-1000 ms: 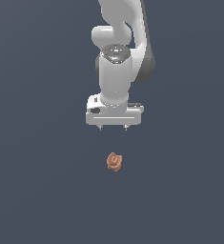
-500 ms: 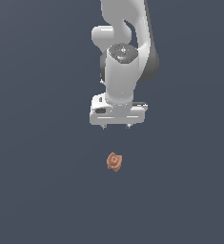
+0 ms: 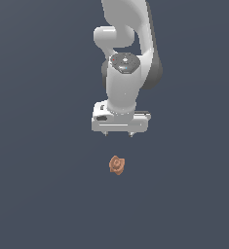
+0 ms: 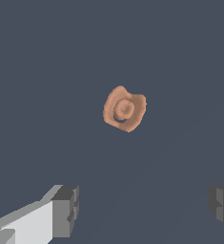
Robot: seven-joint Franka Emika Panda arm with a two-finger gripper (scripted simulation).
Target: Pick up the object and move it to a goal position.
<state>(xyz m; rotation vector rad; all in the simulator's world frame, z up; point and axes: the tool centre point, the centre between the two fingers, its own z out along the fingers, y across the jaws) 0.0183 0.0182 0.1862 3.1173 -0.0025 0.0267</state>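
The object point(image 3: 116, 165) is a small orange-brown knobbly lump with a swirl on its face, lying on the dark grey floor. In the wrist view the object point(image 4: 125, 109) shows whole, ahead of the fingers. My white gripper point(image 3: 118, 134) hangs above and just behind it, apart from it. It is open: the two dark fingertips point(image 4: 66, 209) stand wide apart with nothing between them, and the gripper point(image 4: 144, 206) holds nothing.
The plain dark grey surface point(image 3: 47, 194) stretches all around the object. The white arm point(image 3: 128, 58) rises behind the gripper toward the top of the exterior view.
The gripper has come down toward the object and slightly forward. The object has not moved.
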